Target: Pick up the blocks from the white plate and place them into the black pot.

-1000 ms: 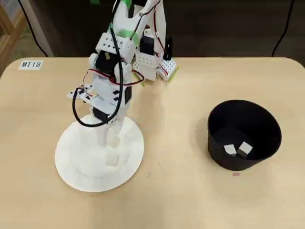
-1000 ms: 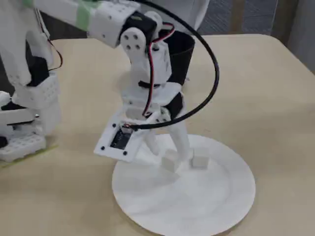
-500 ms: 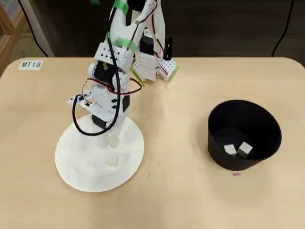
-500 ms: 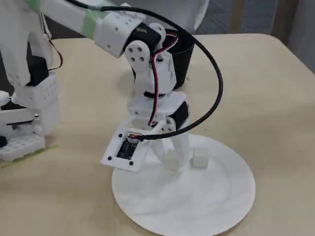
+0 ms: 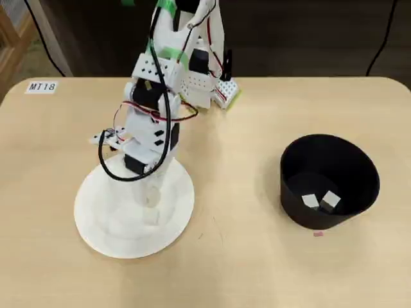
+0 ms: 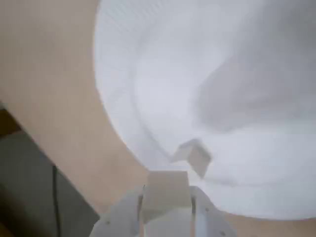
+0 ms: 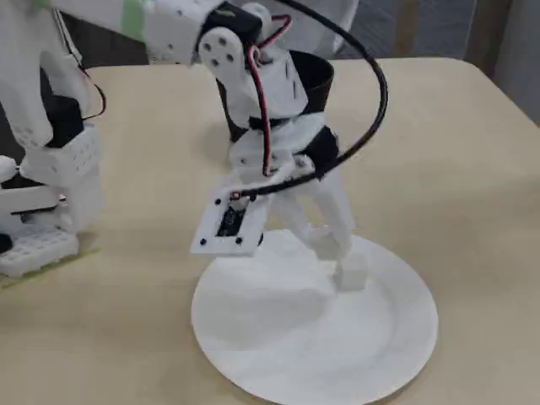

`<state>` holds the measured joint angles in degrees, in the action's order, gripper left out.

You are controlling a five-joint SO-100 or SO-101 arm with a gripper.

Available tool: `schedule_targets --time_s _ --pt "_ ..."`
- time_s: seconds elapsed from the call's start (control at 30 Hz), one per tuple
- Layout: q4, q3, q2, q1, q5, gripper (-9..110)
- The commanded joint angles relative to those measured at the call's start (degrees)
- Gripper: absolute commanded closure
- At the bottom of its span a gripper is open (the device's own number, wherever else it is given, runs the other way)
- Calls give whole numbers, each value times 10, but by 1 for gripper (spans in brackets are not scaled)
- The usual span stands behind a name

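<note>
The white two-finger gripper (image 7: 325,240) holds one small pale cube (image 6: 165,188) between its fingers, down at the round white plate (image 5: 96,215). A second pale cube (image 7: 350,274) rests on the plate. The matte black pot (image 5: 347,163), near the tabletop's right edge, contains two cubes (image 5: 320,201); bare tabletop (image 5: 237,167) separates plate and pot.

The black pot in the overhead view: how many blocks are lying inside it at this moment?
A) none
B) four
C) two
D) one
C: the overhead view shows two pale blocks side by side on the floor of the black pot.
</note>
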<state>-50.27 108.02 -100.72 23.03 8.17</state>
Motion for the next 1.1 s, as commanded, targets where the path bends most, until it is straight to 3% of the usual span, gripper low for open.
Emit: schedule_targets --time_s 0.0,0.17,0.4,0.6,0.8,1.07 --pt "3 -2 -129 -12 6 104" --pt "-25 0 -258 -112 12 104" --pt "-9 25 -326 -381 -6 104" --pt "136 118 -319 -550 -33 104" --pt "258 184 -265 -603 -60 104" --pt "351 178 -149 -598 -76 104"
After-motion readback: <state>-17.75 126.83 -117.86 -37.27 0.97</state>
